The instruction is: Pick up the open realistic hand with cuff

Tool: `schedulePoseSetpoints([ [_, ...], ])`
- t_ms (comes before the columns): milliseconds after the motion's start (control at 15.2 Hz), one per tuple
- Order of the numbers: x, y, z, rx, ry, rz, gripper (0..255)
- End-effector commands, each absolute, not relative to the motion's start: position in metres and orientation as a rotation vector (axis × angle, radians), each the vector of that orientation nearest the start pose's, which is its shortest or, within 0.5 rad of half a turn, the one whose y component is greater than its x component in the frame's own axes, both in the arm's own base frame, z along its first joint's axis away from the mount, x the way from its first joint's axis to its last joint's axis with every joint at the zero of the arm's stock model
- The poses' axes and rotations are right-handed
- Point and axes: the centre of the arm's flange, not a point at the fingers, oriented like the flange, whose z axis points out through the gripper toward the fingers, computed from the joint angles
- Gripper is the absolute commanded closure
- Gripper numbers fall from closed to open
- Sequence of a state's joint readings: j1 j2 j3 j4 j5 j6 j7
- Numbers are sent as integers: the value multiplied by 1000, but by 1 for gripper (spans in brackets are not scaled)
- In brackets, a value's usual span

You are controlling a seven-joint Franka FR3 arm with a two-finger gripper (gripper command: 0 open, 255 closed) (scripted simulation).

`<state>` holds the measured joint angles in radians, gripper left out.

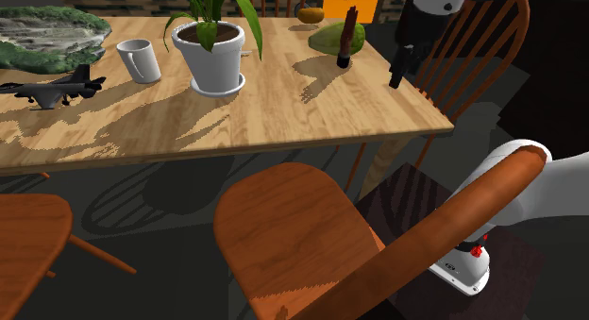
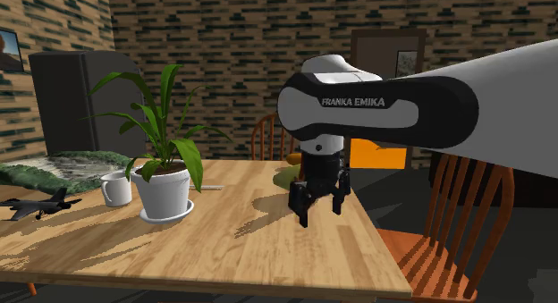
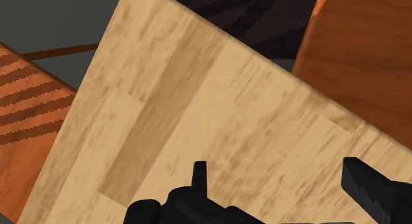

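— Pale wood under you, is it?
— Yes, a bench [image 1: 293, 110] of light planks, with orange-brown wooden chairs [image 1: 283, 224] around it. Behind it in the second exterior view runs a dark brick wall [image 2: 224, 42], and a dark cabinet [image 2: 71, 91] stands against that wall at that view's left.
— What stands on the bench?
— A leafy plant [image 1: 212, 7] in a white pot [image 1: 217, 56] on a saucer and a white mug [image 1: 140, 60] just beside it. There is also a dark toy jet [image 1: 55, 90] near the front edge and a grey-green rocky slab [image 1: 47, 35] at the far corner.
— Any writing?
— FRANKA EMIKA, in white letters [image 2: 353, 102] on a dark band of my arm [image 2: 465, 100].
— And your fingers?
— My fingers [image 1: 395, 75] are spread wide apart, with nothing between them and nothing held. They hang over the bench's end at the shoulder view's right, near the corner. From my wrist I see bare planks and the bench's edge beneath them.
— Where is the model hand?
— The model hand [image 1: 348, 35] is dark brown and stands upright by the bench's far edge, just beside a green fruit [image 1: 326, 37]. It is near my fingers, to their left in the shoulder view, and apart from them.
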<state>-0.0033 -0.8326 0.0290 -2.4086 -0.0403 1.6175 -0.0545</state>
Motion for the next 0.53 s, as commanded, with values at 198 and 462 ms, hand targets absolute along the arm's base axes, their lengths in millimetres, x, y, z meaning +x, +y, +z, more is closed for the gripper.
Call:
schedulePoseSetpoints([
  [198, 336, 15, 587, -3222, 116, -86, 0],
  [462, 388, 18, 592, -3222, 429, -115, 0],
])
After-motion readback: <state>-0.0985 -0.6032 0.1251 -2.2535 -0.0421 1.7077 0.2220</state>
